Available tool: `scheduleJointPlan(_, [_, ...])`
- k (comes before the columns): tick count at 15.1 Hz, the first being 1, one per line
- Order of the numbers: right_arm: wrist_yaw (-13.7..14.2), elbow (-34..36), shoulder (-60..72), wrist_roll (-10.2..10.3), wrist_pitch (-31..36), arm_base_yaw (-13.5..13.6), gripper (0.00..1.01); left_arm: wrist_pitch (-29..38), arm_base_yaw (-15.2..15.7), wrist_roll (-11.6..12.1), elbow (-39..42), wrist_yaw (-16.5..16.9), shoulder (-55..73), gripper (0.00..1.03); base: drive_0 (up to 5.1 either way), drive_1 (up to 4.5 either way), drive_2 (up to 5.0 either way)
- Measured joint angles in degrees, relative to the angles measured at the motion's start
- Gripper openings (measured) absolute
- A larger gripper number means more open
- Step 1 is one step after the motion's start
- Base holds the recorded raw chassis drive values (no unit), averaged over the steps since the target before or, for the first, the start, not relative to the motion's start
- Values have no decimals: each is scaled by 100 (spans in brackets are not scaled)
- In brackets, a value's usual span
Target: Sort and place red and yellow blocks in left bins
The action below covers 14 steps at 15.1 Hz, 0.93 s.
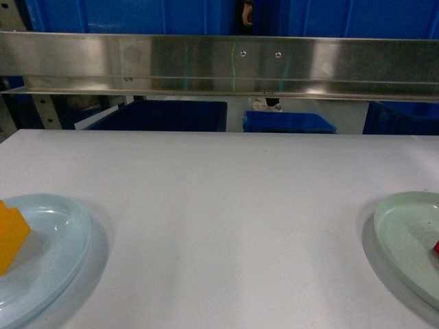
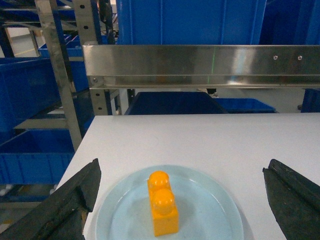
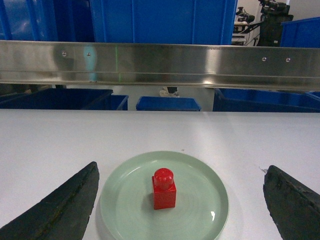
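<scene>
Orange-yellow brick (image 2: pixel 162 204) and red brick (image 3: pixel 164 188), each on its own glassy round plate, both grippers wide open and empty.
Smooth matte white worktop (image 1: pixel 226 205); yellow brick chunky, two round studs, on pale blue plate (image 2: pixel 120 212) at left; red brick single-stud, glossy, centred on pale green plate (image 3: pixel 200 180) at right. Left gripper (image 2: pixel 182 200) and right gripper (image 3: pixel 181 200) dark, rough-textured fingers straddling each plate, touching nothing. Brushed steel rail (image 1: pixel 219 65) behind worktop, deep blue crates (image 1: pixel 161 115) beyond it.
</scene>
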<state>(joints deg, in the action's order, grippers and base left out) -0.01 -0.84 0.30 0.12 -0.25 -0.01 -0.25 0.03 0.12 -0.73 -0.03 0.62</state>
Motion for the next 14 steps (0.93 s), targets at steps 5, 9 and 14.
scheduleJointPlan(5, [0,0,0,0,-2,0,98,0,0,0,0,0,2,98,0,0,0])
scheduleJointPlan(9, [0,0,0,0,-2,0,98,0,0,-2,0,0,0,98,0,0,0])
scheduleJointPlan(14, [-63,-2,417,7,214,66,98,94,219,35,0,175,107,98,0,0,0])
